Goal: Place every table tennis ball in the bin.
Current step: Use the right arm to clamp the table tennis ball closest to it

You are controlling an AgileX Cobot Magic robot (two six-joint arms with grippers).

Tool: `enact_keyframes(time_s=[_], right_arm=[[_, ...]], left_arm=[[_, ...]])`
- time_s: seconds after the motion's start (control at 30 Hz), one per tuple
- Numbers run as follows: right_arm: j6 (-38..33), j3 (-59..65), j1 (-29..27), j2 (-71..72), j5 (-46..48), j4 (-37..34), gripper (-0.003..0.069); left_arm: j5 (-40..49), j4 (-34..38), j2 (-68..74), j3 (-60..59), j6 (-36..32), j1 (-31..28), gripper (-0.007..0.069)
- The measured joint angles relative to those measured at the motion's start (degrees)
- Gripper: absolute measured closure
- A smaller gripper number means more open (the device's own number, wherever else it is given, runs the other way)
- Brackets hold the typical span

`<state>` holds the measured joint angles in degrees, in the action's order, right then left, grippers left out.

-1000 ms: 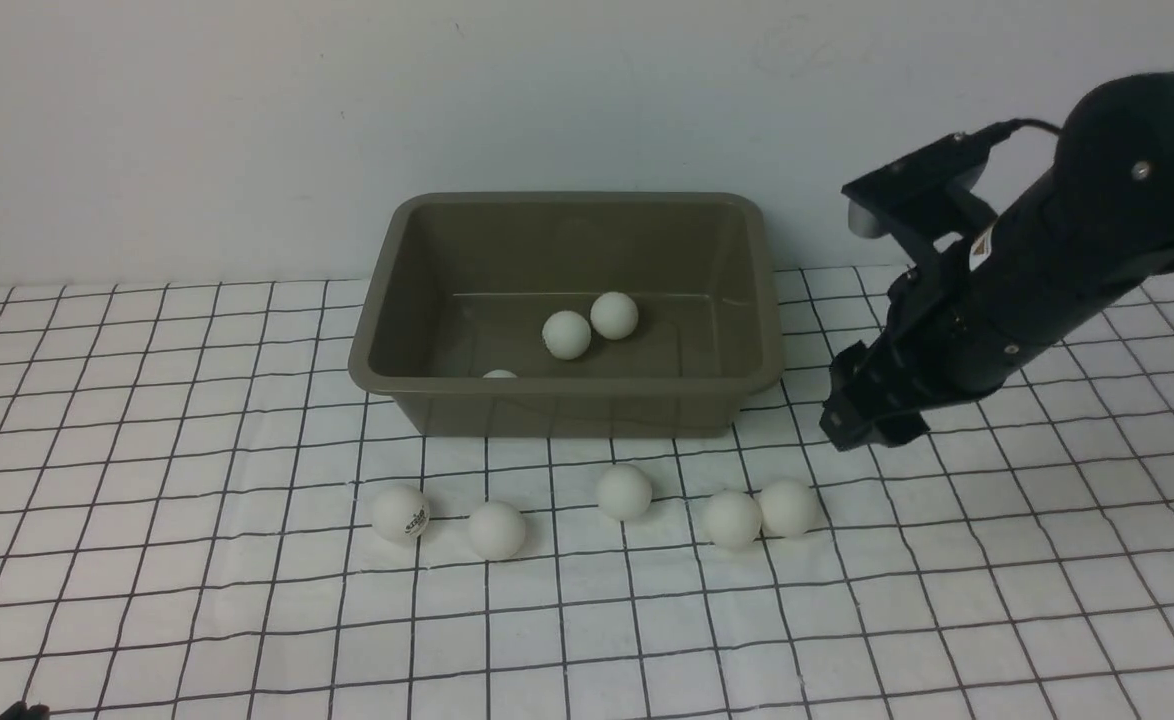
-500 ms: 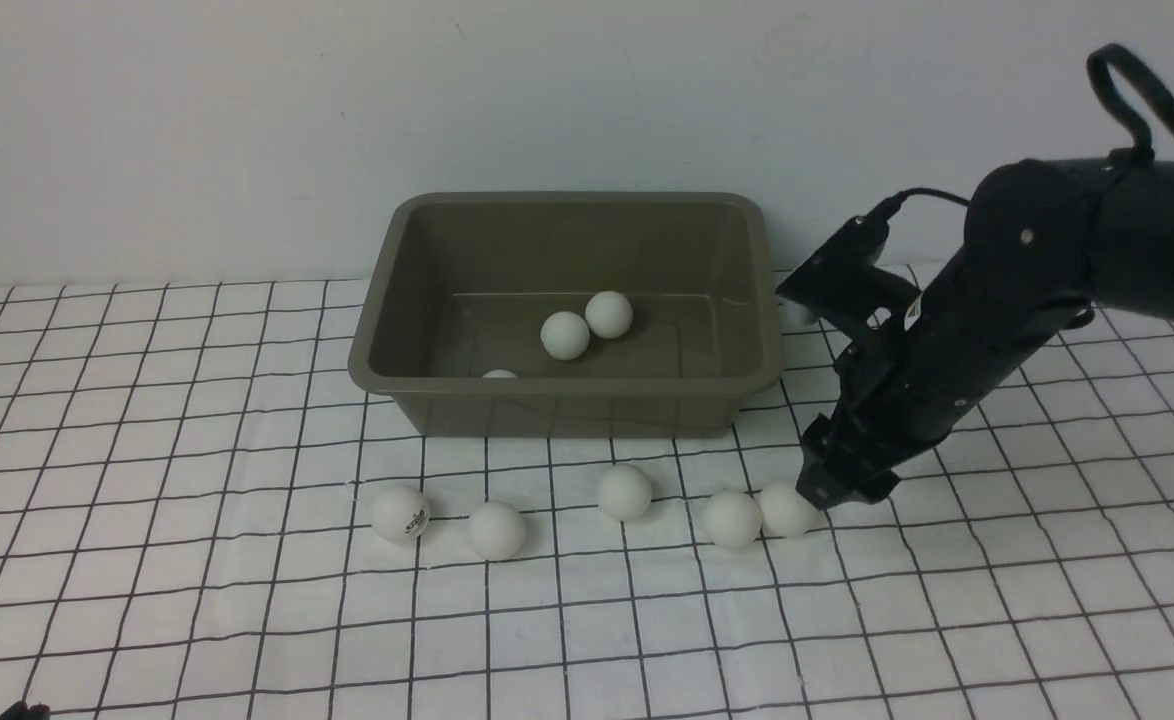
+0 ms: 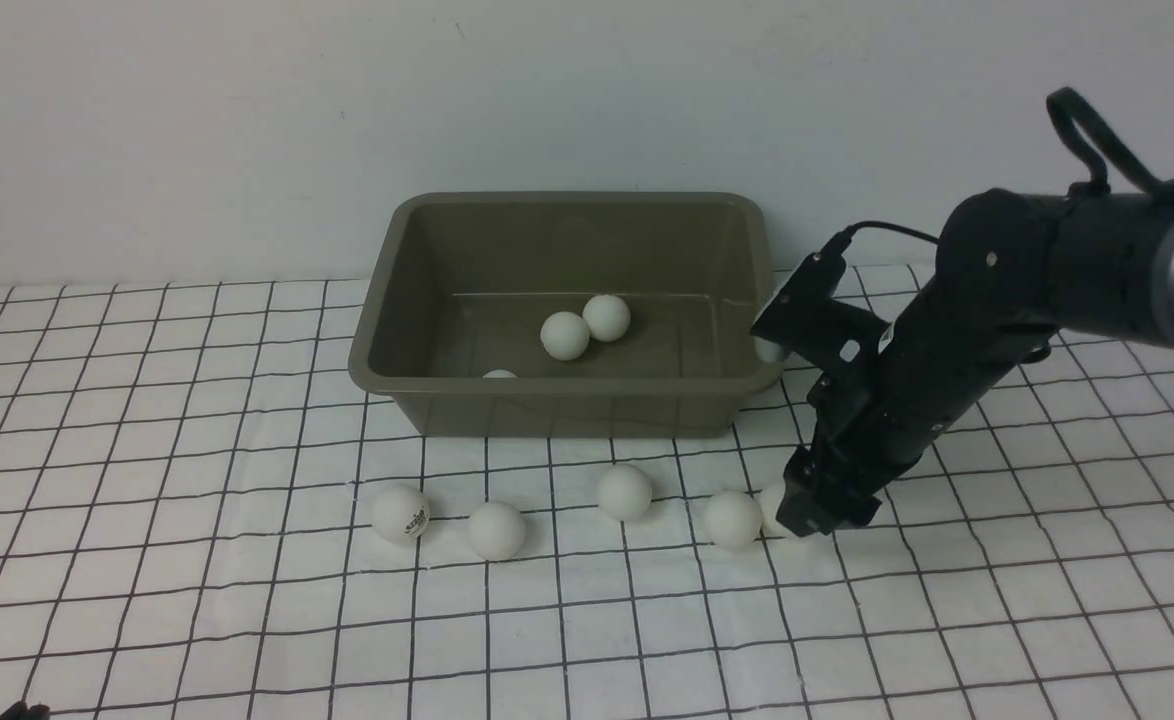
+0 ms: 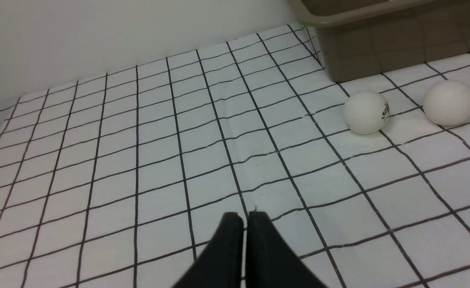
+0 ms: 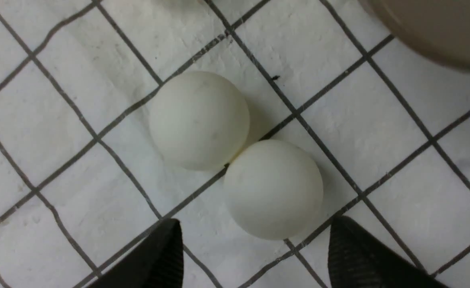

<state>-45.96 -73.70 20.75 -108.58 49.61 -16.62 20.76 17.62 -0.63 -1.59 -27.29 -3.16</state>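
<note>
Your right tool (image 3: 815,515) is down at the tabletop (image 3: 197,620), just off the near right corner of the bin (image 3: 567,412). Its jaws stand wide apart and grip nothing. In the right wrist view the rightmost ball (image 5: 273,190) lies between the two black fingers (image 5: 161,260), just beyond their tips. You cannot tell from either view whether a finger touches it. It rests against the neighbour ball (image 5: 199,120), and the two are touching. In the front view the tool hides most of the rightmost ball.

Your left tool (image 4: 244,218) is pressed fully shut with nothing in it. It is low over bare grid squares toward the near left corner of the tabletop.

The bin stands toward the far edge, about midway along it, and it is upright. Two inner balls (image 3: 565,335) sit on its floor, touching each other. A white sliver (image 3: 499,374) shows just over the near wall; it is probably a third ball, though most of it is hidden.

The other balls lie in a rough row on the tabletop between the bin and the near edge. Going from the left edge, you see the logo ball (image 3: 400,513), its dark print facing you. Next is the plain ball (image 3: 497,530), near it but apart, and then the middle ball (image 3: 624,492), a little closer to the bin. The touching pair at the right tool comes last.
</note>
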Motion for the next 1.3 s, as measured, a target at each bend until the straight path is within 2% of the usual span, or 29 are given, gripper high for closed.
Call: enact_keyframes(time_s=[1.3], right_arm=[[-3.01,-0.61,0.00,-4.55,-5.28,-0.30,0.0218]], left_arm=[[0.00,0.00,0.00,0.00,0.00,0.00,0.0629]])
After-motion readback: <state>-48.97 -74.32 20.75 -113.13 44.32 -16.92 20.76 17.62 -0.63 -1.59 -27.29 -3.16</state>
